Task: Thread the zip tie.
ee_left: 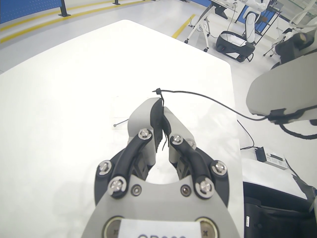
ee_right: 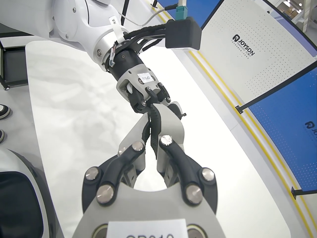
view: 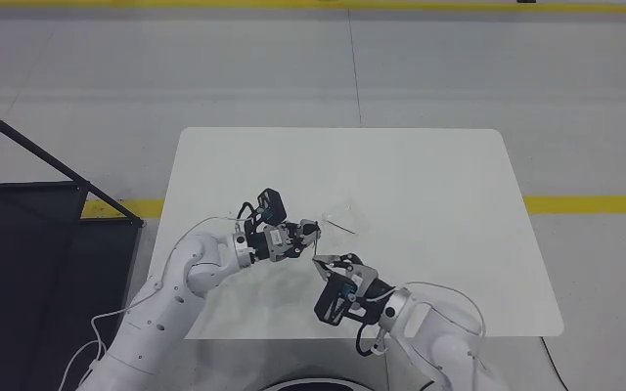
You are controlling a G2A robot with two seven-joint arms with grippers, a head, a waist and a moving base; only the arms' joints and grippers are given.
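Note:
A thin black zip tie (ee_left: 198, 95) hangs in the air above the white table (view: 440, 195). My left gripper (ee_left: 162, 107) is shut on it just below its head, which sticks up past the fingertips. The tail curves off sideways to my right gripper (ee_left: 272, 115), which is shut on its end. In the top view the left gripper (view: 308, 233) and the right gripper (view: 321, 264) stand close together near the table's front middle. The right wrist view has the right gripper (ee_right: 151, 115) shut, with the left gripper (ee_right: 173, 107) and the tie's head (ee_right: 183, 115) just beyond.
A second zip tie (view: 342, 225) lies flat on the table just beyond the grippers, also seen on the table in the left wrist view (ee_left: 121, 123). A black cart (view: 39, 254) stands off the table's left side. The table's far and right parts are bare.

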